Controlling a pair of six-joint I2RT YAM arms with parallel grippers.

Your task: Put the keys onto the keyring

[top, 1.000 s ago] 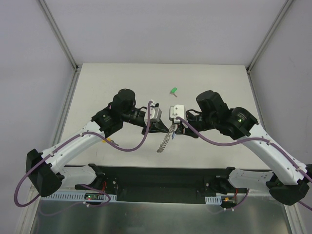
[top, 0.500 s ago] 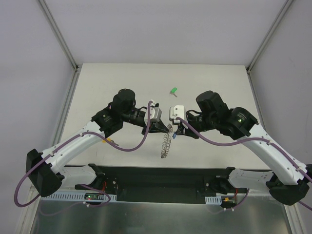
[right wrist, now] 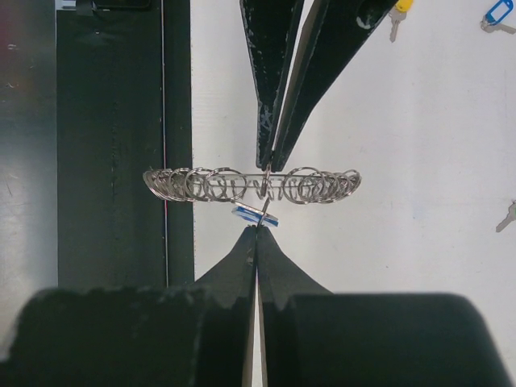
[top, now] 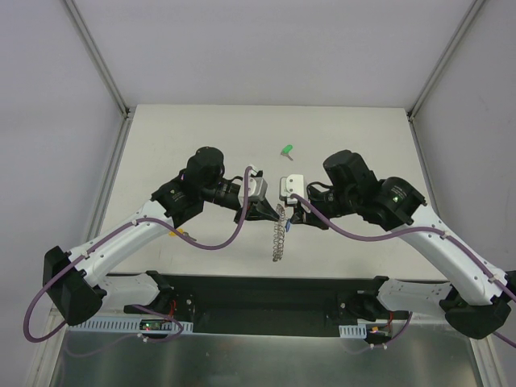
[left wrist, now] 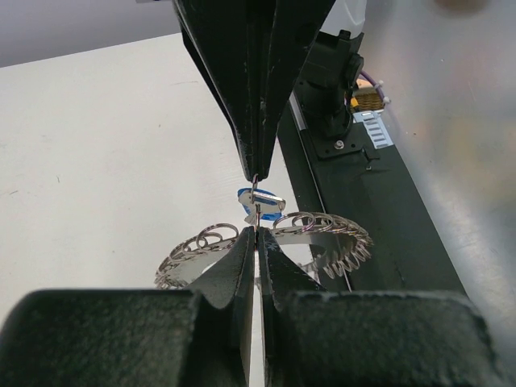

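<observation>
The keyring, a silver ring edged with wire loops, hangs edge-on above the table between my two grippers. My left gripper is shut on its rim, with the tips pinching between loops of the keyring. My right gripper is shut on the solid-blue key, held by its thin metal part right against the keyring. The blue key sits between the two sets of fingertips. A green key lies on the table behind.
A yellow key and a pale-blue key lie on the table. The yellow key also shows under the left arm. The black base rail runs along the near table edge, below the hanging ring.
The keyring swung from slanting down-left to hanging nearly straight down. Both grippers stayed almost still and kept their holds.
</observation>
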